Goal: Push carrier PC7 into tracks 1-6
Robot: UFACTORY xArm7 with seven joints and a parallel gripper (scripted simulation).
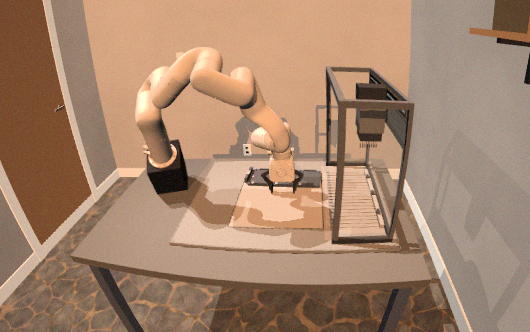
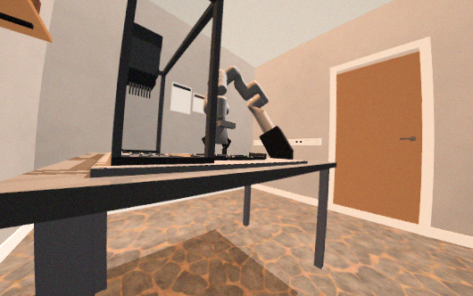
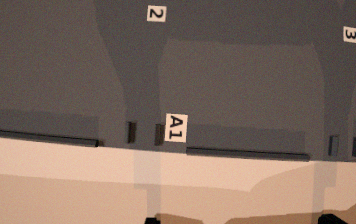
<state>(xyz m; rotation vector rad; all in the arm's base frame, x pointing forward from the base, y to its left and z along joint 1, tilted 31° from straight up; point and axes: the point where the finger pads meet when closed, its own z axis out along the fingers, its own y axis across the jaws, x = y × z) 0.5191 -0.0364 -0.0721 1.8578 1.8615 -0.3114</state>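
Note:
The carrier [image 1: 309,178] [image 2: 241,156] [image 3: 240,75] is a flat dark grey slab lying on the tan mat [image 1: 280,215], just left of the loading rails [image 1: 352,202] in the top view. In the wrist view it fills the upper half and carries white tiles reading 2, 3 and A1 [image 3: 176,127]. Its near edge runs across the middle of that view. My gripper [image 1: 283,189] [image 2: 221,144] [image 3: 242,220] is open and empty. It points straight down, low over the carrier's near edge. Only the fingertips show at the bottom of the wrist view.
A tall dark frame [image 1: 341,165] [image 2: 120,89] stands over the rails, with a dark boxy head [image 1: 371,117] [image 2: 143,58] hanging inside it. The arm's black base [image 1: 167,173] sits at the table's back left. The table edge [image 1: 250,272] is nearest the top camera.

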